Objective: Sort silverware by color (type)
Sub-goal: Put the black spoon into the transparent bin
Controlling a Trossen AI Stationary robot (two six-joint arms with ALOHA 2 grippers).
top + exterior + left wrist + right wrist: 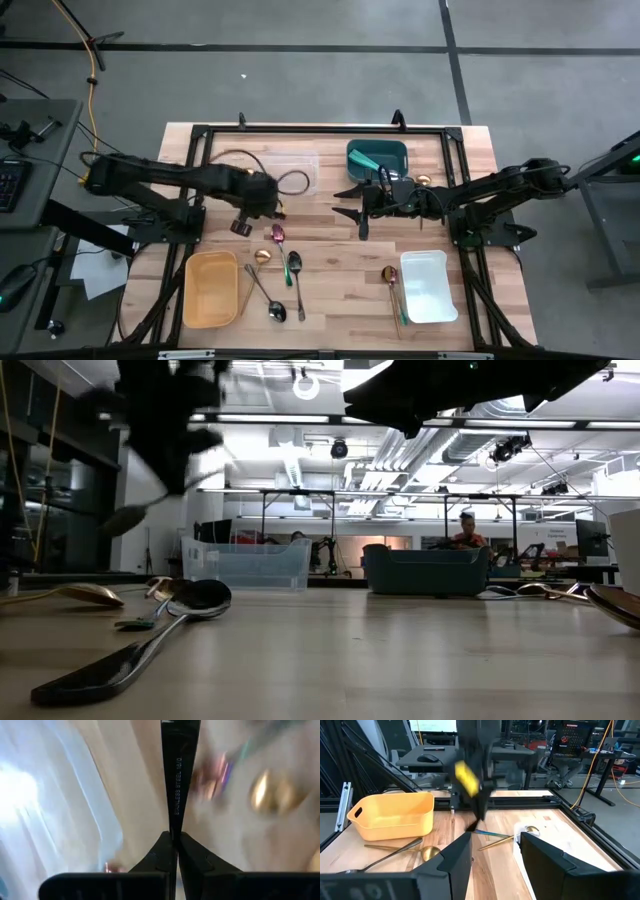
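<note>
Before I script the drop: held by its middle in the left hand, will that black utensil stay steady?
Probably stiff: the black utensil is stamped stainless steel. It may pivot, since the left hand pinches only its narrow middle, and the smooth metal could slip.

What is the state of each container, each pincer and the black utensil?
Left pincer: shut on black utensil, lifted.
Right pincer: open, empty, beside the teal bin.
Teal bin: holds teal utensils.
Clear bin: contents unclear.
Yellow bin: empty.
White bin: empty.
</note>
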